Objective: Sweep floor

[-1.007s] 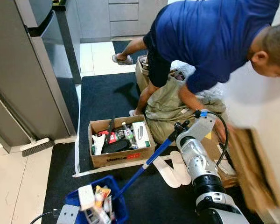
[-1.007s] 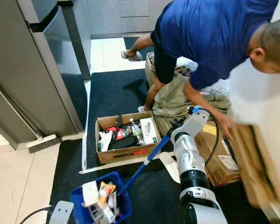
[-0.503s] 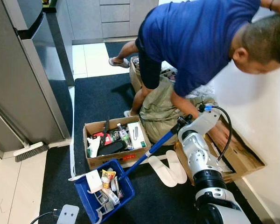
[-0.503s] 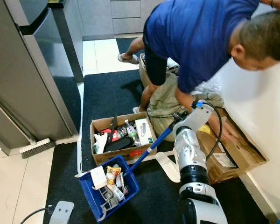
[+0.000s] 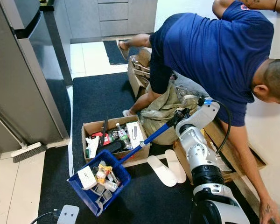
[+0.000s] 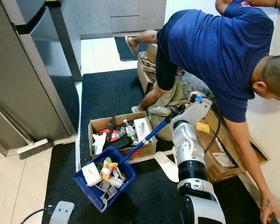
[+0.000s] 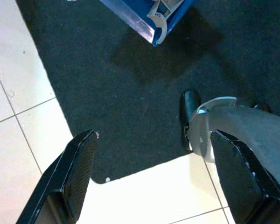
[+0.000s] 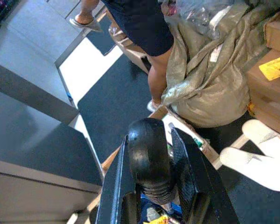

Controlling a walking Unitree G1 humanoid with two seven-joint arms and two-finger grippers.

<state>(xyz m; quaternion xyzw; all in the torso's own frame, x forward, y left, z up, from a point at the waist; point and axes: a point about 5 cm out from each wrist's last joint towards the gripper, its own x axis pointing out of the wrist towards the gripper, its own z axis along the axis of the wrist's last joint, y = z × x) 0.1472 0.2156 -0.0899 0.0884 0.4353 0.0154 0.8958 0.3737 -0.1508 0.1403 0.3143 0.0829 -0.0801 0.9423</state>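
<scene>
Across the whole left of the frame I have the grey refrigerator [image 5: 18, 79], and the black mat [image 5: 102, 98] runs down the middle over pale tile. A person in a blue shirt [image 5: 219, 51] bends over from the upper right, one hand [image 5: 269, 212] down at the lower right corner. Below the person's legs lies an olive sack [image 5: 165, 109], with a cardboard [image 5: 233, 151] box along the wall to its right.

My right arm rises from the bottom centre-right, and the right gripper [image 8: 151, 182] is clamped on the black end of the blue dustpan handle [image 5: 147, 142], which slants down and left to the blue dustpan [image 5: 99, 186] at lower centre-left; the pan is filled with small packets and scraps. Just above the pan sits an open cardboard box [image 5: 114, 142] of bottles and odds and ends. Two white slippers [image 5: 168, 168] lie on the mat just left of my arm.

A long-handled broom leans against the refrigerator, centre left.

The left gripper [image 7: 154, 182] hangs over the mat's edge, fingers wide apart, holding nothing.
</scene>
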